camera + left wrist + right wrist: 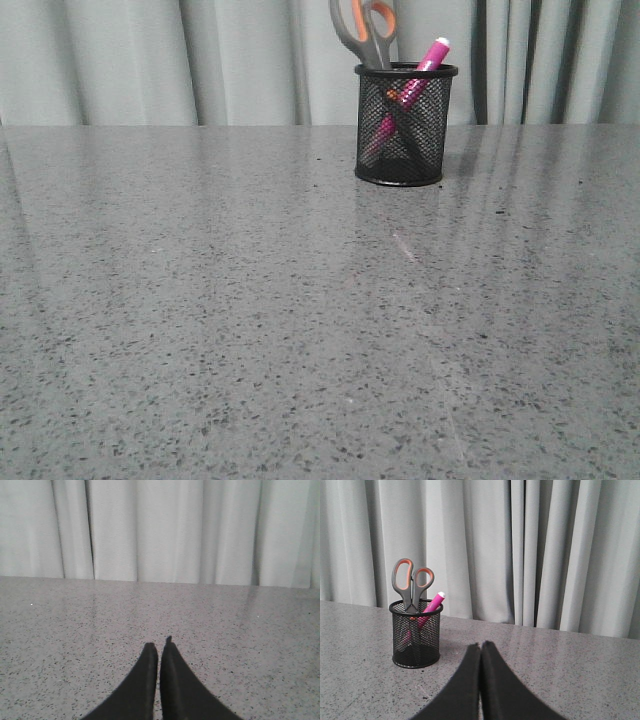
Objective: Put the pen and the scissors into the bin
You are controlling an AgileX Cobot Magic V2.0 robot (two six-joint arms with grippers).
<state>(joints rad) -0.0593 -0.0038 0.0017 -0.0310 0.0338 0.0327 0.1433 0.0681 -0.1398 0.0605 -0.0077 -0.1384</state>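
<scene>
So the bin [405,124] is sitting upright on the grey speckled table [250,320], far side, right of centre, in front of the curtain [150,60]. Scissors [366,33] are in it blades down, handles poking out the top. The pen [415,85] is in there too, leaning across with its white tip above the rim. Left fingers [159,652] are pressed together with nothing between them, same with the right fingers [480,652], both well back from the bin.
</scene>
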